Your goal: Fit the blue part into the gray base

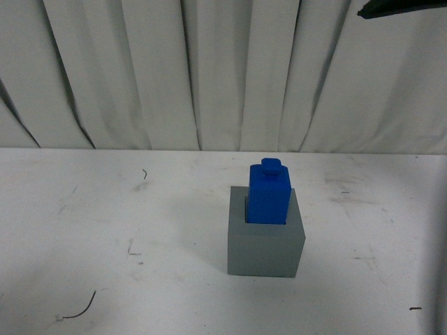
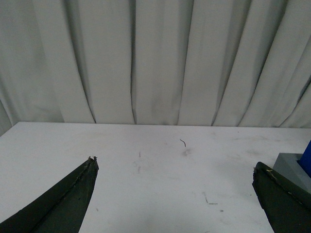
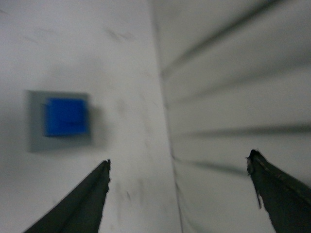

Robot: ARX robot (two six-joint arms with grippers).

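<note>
A white pleated curtain (image 1: pixel 209 70) hung behind the scuffed white table (image 1: pixel 105 223) in front of you. Near the table's middle, the gray base (image 1: pixel 265 252) sat flat. The blue part (image 1: pixel 269 197) stood upright in the recess of its top face, knob up, with its upper portion rising above the rim. Nothing touched either piece.

Your right arm (image 1: pixel 401 8) was held high, and the front view caught only a dark sliver of it at the upper right corner. Its wrist camera looked down on the two pieces from well above, in a blurred picture. The right gripper (image 3: pixel 179 158) had its fingers spread wide with nothing between them.

Your left gripper (image 2: pixel 173 165) sat well above the table, facing the curtain. Its fingers were likewise wide apart and empty, and a corner of the base showed beyond one finger.
</note>
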